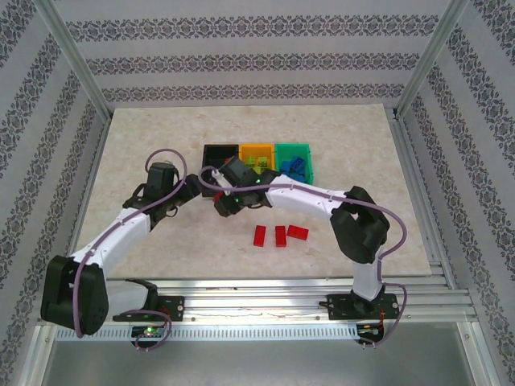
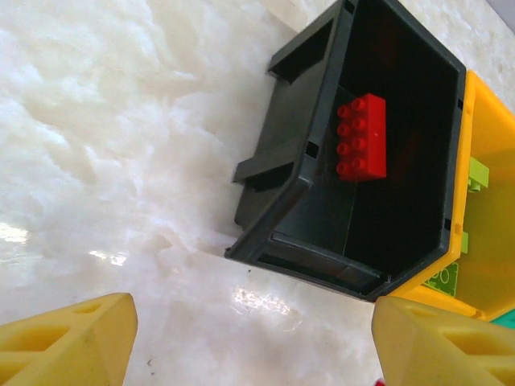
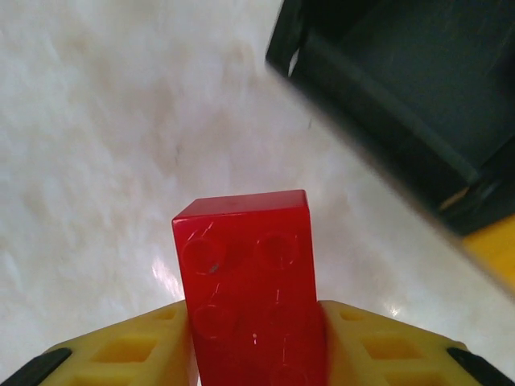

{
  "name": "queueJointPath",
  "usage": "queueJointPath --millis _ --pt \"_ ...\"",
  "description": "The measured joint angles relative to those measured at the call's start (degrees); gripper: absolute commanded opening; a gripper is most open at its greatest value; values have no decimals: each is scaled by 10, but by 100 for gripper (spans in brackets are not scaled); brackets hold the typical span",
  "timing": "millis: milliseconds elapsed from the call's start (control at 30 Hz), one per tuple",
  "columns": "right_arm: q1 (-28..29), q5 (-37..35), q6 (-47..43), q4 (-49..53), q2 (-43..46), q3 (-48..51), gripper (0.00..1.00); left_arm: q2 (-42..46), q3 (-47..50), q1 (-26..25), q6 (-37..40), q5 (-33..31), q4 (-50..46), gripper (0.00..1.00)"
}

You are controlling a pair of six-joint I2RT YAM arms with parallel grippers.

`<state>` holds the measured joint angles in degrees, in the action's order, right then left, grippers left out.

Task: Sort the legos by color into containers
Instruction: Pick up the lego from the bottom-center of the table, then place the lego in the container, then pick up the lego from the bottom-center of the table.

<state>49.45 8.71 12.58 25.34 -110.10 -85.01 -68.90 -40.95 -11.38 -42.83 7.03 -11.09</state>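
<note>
My right gripper (image 3: 253, 326) is shut on a red lego (image 3: 245, 265), held over the table just short of the black container (image 3: 394, 88). In the top view this right gripper (image 1: 223, 203) hangs in front of the black container (image 1: 220, 153). The left gripper (image 2: 253, 354) stands open with nothing between its yellow fingers (image 2: 68, 342), close to the black container (image 2: 290, 161). One red lego (image 2: 362, 137) lies inside that container. The yellow container (image 1: 257, 152) holds lime legos (image 2: 479, 173), and the green container (image 1: 294, 157) holds blue ones. Three red legos (image 1: 280, 235) lie on the table.
The three containers stand in a row at the middle back of the marble table (image 1: 145, 153). The right arm reaches across in front of them, the left gripper (image 1: 195, 186) beside the right one. Aluminium frame posts and patterned walls close the table in.
</note>
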Motion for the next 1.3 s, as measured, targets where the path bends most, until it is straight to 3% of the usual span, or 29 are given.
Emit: queueJointPath --millis 367,533,700,833,1100,1167,1300 --pt "-95 45 108 -12 -115 -200 43 68 38 17 6 2 -5 81" --pt "-106 58 125 10 -192 -296 52 76 56 17 5 24 -7 81" --pt "-106 64 128 21 -201 -315 54 66 68 17 4 50 -12 81" --pt "-100 63 126 10 -177 -264 54 56 70 17 4 62 -12 81" --pt "-65 35 108 -19 -36 -49 54 18 70 17 3 83 -1 81" --pt "-53 25 105 -23 -3 -4 54 -1 68 17 3 91 3 87" --pt "-29 11 102 -29 43 68 54 -34 59 17 -1 112 14 88"
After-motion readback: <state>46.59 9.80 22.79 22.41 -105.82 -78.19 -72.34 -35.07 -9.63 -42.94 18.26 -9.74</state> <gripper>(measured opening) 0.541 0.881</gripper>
